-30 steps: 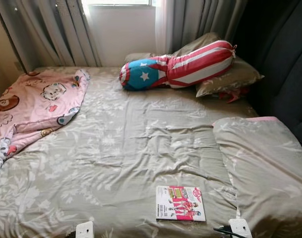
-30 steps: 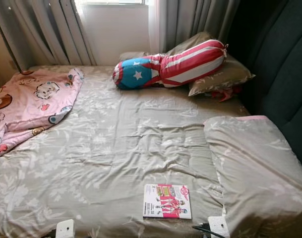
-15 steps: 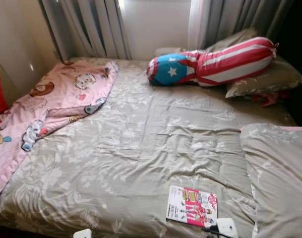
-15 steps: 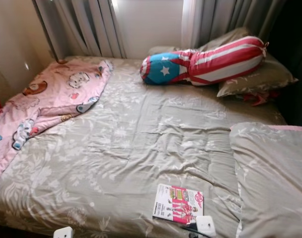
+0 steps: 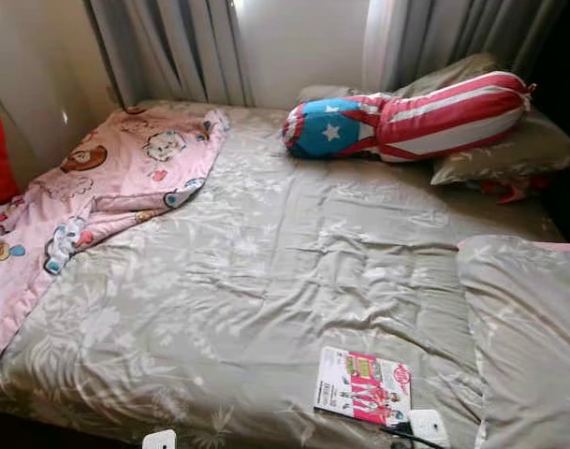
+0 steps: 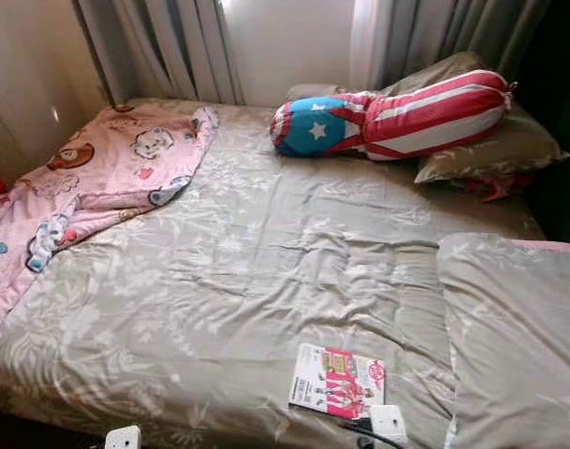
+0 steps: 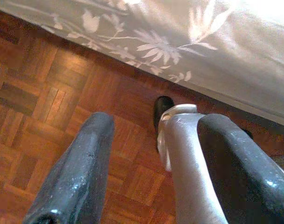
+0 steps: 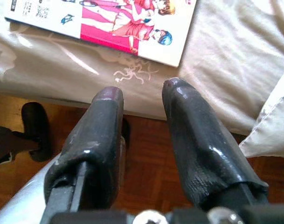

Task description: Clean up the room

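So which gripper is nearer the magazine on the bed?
Right. The right gripper hangs open at the bed's edge just short of the magazine. The left gripper hangs open over the wooden floor beside the bed, farther off.

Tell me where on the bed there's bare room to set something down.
The widest bare patch is the middle of the bedspread, bordered by the pink blanket, the magazine and the folded duvet. The head end is crowded by the striped bolster and pillows.
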Controlling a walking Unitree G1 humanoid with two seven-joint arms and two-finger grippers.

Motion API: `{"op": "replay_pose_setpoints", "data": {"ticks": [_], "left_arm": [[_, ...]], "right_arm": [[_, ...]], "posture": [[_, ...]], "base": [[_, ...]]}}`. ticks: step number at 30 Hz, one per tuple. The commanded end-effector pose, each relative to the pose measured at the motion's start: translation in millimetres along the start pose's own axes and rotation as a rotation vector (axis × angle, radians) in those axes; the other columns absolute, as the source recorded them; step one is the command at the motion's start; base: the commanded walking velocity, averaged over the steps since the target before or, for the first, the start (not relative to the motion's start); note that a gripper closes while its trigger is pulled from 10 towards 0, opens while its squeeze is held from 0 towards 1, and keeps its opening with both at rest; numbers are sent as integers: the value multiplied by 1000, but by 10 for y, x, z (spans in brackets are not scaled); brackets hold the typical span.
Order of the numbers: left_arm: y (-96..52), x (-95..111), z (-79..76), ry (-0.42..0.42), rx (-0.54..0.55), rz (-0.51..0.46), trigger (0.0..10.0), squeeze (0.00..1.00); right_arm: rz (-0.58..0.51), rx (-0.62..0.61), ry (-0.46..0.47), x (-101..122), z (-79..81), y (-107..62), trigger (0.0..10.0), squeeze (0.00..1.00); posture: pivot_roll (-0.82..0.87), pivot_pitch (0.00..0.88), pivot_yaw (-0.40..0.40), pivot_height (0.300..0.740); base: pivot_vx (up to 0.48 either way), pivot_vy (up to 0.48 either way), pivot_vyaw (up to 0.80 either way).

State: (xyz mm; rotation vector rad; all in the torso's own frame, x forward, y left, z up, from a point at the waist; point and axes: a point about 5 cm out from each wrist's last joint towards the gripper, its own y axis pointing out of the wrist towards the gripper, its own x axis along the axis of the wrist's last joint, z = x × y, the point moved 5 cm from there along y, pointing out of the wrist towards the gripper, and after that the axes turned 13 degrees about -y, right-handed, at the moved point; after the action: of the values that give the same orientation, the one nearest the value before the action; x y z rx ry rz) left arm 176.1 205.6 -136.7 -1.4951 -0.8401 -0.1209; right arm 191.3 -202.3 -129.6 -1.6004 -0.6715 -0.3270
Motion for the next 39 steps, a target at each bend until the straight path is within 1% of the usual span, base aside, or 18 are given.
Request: {"op": "replay_pose_setpoints", "data": {"ticks": [1, 7, 9, 10, 12, 13, 18, 24, 28, 31, 32, 39], "left_arm": [[-8, -31, 38, 19, 6, 11, 10000, 0], [-7, -19, 42, 25, 4, 9, 10000, 0], [-6, -15, 42, 27, 3, 9, 10000, 0], [-5, -11, 41, 28, 2, 9, 10000, 0], [-5, -10, 40, 29, 2, 9, 10000, 0], [-5, -8, 39, 32, 1, 9, 10000, 0], [-3, -2, 35, 36, -2, 8, 10000, 0], [-2, -1, 24, 38, -6, 8, 10000, 0], [-2, -1, 22, 40, -6, 8, 10000, 0], [-2, 0, 23, 39, -6, 7, 10000, 0], [-1, 1, 23, 40, -5, 7, 10000, 0], [-1, 2, 22, 40, -5, 6, 10000, 0]], "right_arm": [[-2, 9, 12, -4, 25, -1, 10000, 0], [9, 11, 14, -76, 17, -22, 10000, 0], [15, 15, 16, -137, 50, -40, 10000, 0], [19, 19, 17, -188, 91, -56, 10000, 0], [21, 20, 17, -210, 105, -63, 10000, 0], [23, 23, 16, -261, 118, -83, 10000, 0], [24, 22, 15, -336, 61, -119, 10000, 0], [20, 21, 14, -311, 50, -111, 10000, 0], [14, 30, 10, -242, 137, -80, 10000, 0], [11, 40, 3, -187, 276, -56, 10000, 0], [8, 45, 0, -163, 346, -48, 10000, 0], [-1, 62, -6, -44, 609, -21, 10000, 0]], "posture": [[-130, 80, 9, 740], [-132, 87, 13, 740], [-132, 90, 13, 740], [-133, 92, 14, 740], [-132, 94, 14, 740], [-131, 95, 15, 740], [-133, 100, 15, 740], [-133, 102, 15, 740], [-130, 105, 14, 740], [-130, 107, 14, 740], [-130, 108, 14, 740], [-125, 107, 12, 740]], "base": [[0, 322, 0], [0, 319, 0], [0, 319, 0], [0, 326, 0], [0, 322, 0], [0, 326, 0], [0, 323, 0], [0, 321, 0], [0, 319, 0], [0, 322, 0], [0, 322, 0], [0, 322, 0]]}}
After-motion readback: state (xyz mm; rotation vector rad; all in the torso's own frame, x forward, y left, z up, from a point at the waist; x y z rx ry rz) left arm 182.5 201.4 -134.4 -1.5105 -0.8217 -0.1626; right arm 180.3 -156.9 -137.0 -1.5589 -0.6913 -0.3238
